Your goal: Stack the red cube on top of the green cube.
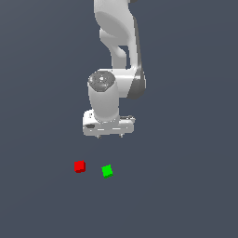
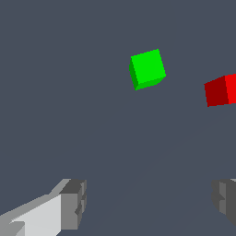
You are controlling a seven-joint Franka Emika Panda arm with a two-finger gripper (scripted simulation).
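Note:
The red cube point(image 1: 80, 166) lies on the dark grey floor, on the exterior view's left of the green cube point(image 1: 107, 171); a small gap separates them. In the wrist view the green cube point(image 2: 147, 69) shows whole and the red cube point(image 2: 221, 90) is cut by the frame edge. My white gripper point(image 1: 109, 136) hangs above and behind both cubes, well off the floor. Its jaws stand wide apart and hold nothing. The grey fingertips point(image 2: 73, 203) show in the wrist view, away from both cubes.
The white arm point(image 1: 118, 42) rises behind the gripper to the top of the exterior view. The floor point(image 1: 186, 186) is a plain dark grey surface with nothing else on it in view.

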